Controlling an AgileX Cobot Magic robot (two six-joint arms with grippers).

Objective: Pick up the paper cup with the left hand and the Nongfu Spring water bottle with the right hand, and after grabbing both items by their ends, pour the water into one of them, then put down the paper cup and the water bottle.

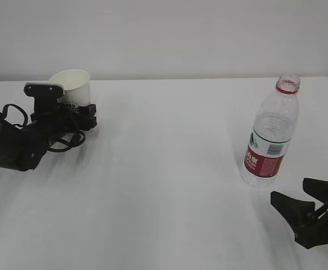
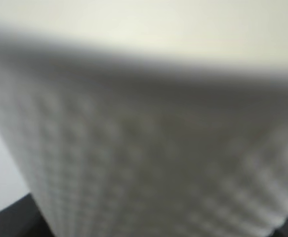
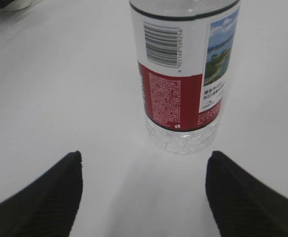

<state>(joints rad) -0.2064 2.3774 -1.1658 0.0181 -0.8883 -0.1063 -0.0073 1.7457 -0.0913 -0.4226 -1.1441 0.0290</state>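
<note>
paper cup (image 1: 72,85): upright at far left of the white table (image 1: 164,169), near the back edge. Cream inside visible, dark print on the side facing the camera, partly hidden by the arm. In the left wrist view the cup wall (image 2: 148,148) fills nearly the whole frame, blurred, embossed texture only.

left hand (image 1: 76,109): arm lies low on the table, reaching in from the left edge, gripper at the cup's lower half. Fingers sit around the cup base as far as the exterior view shows; actual contact not visible. Dark finger edges (image 2: 10,217) only at the bottom corners of the wrist view. Jaws look wide, but gripping vs just bracketing: cannot tell.

Nongfu Spring water bottle (image 1: 270,132): upright on the right side of the table, well apart from the cup. No cap, red neck ring, red-and-white label with barcode. Right wrist view shows the label (image 3: 181,69) with barcode and landscape picture, clear ribbed base below it resting on the table.

water: level not readable through the clear plastic.

right hand (image 1: 299,216): bottom right corner, near the front edge, just short of the bottle. Jaws spread wide, nothing between them. Both fingertips (image 3: 55,192) stand either side of the bottle base in the wrist view, clear gap to the bottle, no contact.
</note>
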